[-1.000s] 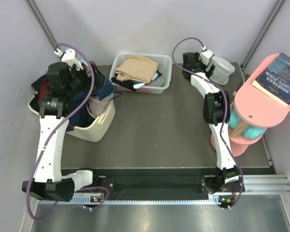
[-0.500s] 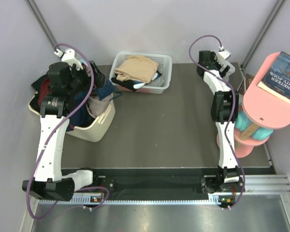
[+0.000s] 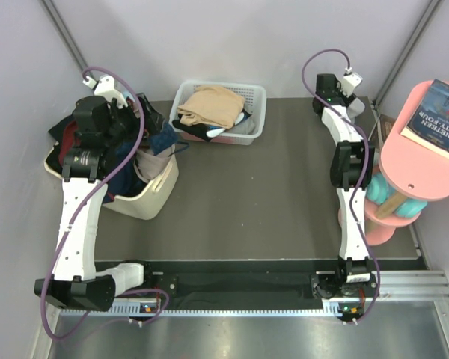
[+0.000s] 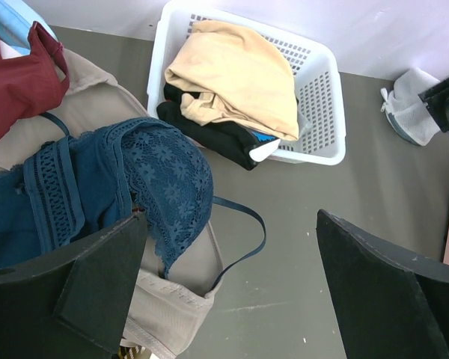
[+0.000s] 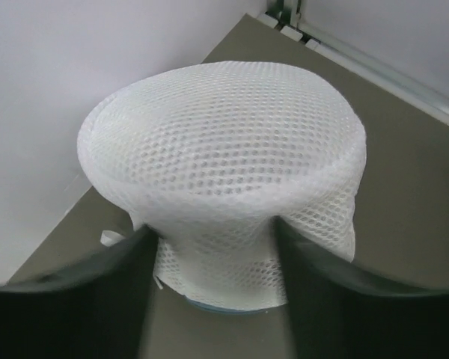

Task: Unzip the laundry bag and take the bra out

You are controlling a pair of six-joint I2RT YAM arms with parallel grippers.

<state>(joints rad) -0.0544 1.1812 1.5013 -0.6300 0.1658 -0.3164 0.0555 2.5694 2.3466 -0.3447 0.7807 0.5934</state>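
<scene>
The laundry bag (image 5: 224, 157), a white mesh drum with a dark zipper line at its bottom rim, stands in the table's back right corner. In the left wrist view the bag (image 4: 410, 108) is small, at the right edge. My right gripper (image 5: 213, 239) is closing on its lower part; both fingers press into the mesh, which bulges out above them. From above, the right gripper (image 3: 343, 96) covers the bag. The bra is in plain view. My left gripper (image 4: 230, 217) hangs open over the cream tub (image 3: 156, 196) at the left, holding nothing.
A white slotted basket (image 4: 323, 97) with a tan folded garment (image 4: 232, 75) stands at the back middle. The tub holds a blue lace garment (image 4: 165, 172) and a dark red cloth (image 4: 22, 82). A pink stand (image 3: 411, 161) carrying a book (image 3: 443, 108) is beside the right arm.
My right arm reached further into the back right corner, and its fingers are closing from wide open onto the mesh bag. The left arm has not moved.
</scene>
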